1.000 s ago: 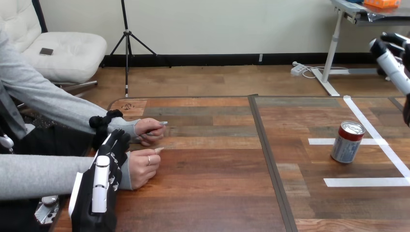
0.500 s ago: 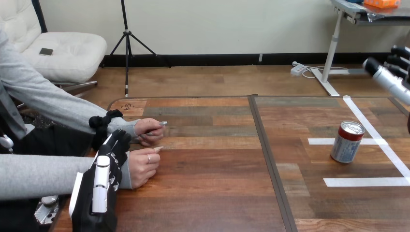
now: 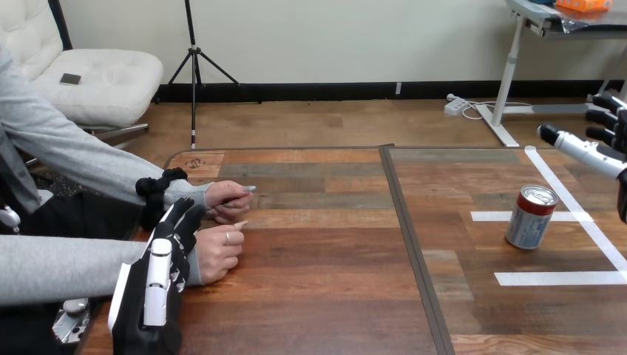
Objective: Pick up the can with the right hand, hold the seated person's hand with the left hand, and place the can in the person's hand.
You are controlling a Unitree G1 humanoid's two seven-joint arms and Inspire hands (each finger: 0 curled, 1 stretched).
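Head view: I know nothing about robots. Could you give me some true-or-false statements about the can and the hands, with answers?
1. The can stands upright on the table. True.
2. The right hand grips the can. False: it hovers open, apart from the can, beyond it at the view's right edge.
3. The can lies in the person's nearer hand. False: that hand rests at the table's left, far from the can.
4. The left hand is beside the person's nearer hand. True.
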